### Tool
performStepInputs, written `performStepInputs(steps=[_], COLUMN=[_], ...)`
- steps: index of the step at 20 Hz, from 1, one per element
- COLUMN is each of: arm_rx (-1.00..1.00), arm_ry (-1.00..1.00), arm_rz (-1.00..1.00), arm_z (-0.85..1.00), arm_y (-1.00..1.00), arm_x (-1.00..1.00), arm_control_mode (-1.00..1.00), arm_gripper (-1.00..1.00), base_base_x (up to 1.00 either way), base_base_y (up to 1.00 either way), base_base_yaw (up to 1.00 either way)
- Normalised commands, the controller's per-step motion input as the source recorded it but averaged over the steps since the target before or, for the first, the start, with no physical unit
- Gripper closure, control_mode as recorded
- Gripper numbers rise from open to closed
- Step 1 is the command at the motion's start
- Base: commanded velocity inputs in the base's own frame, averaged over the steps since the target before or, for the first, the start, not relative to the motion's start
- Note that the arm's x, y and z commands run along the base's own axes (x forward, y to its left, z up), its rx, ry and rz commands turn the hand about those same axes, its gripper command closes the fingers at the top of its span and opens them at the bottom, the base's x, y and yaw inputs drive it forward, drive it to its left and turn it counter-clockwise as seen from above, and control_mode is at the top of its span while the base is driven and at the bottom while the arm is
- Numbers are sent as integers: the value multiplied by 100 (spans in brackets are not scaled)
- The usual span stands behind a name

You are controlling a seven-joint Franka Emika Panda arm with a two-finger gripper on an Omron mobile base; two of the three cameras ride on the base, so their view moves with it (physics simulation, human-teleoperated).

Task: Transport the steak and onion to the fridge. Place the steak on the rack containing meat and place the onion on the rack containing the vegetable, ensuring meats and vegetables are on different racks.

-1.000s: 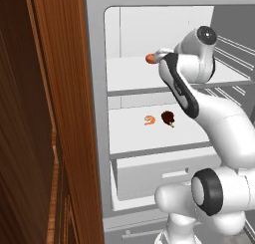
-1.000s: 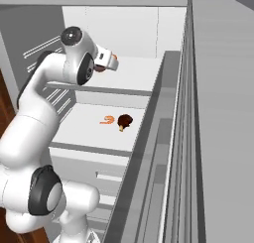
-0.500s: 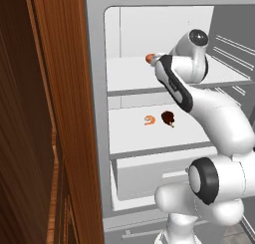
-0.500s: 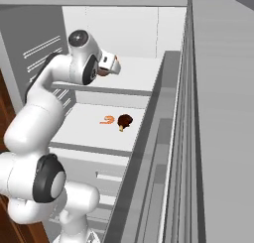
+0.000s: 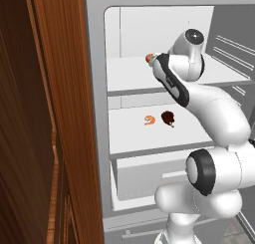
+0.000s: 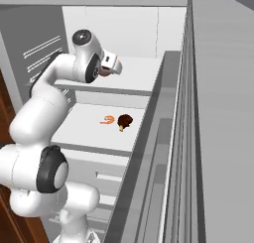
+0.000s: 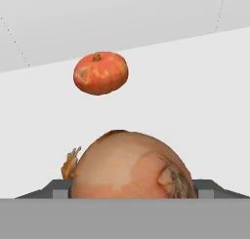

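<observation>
upper shelf [image 5: 129, 76]: tomato [image 7: 101, 72] near back wall, onion [image 7: 129, 167] in front of it | lower shelf [image 5: 129, 133]: steak [image 5: 168, 118] mid-shelf, shrimp [image 5: 149, 120] just left of it

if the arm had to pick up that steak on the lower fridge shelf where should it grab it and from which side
Grip the steak across its rounded dark body, not the short pale stub that points toward the open front. Come in from the front, low under the upper shelf, with the fingers either side of the lump. Keep clear of the orange shrimp-like piece lying close beside it.

onion [image 7: 131, 167]: tan, over upper rack | steak [image 5: 168, 118]: lower rack
</observation>
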Motion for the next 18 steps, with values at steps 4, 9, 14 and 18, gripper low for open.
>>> performStepInputs(steps=[4,9,14,18], arm_rx=[0,0,-1,-1], arm_ry=[0,-2,-2,-1], arm_rz=[0,0,0,0], arm_z=[-7,-3,0,0], arm_y=[0,0,2,4], arm_x=[41,64,15,-13], arm_control_mode=[-100,-100,-100,-100], arm_gripper=[-100,-100,-100,-100], base_base_x=[0,0,0,0], base_base_y=[0,0,0,0], base_base_yaw=[0,0,0,0])
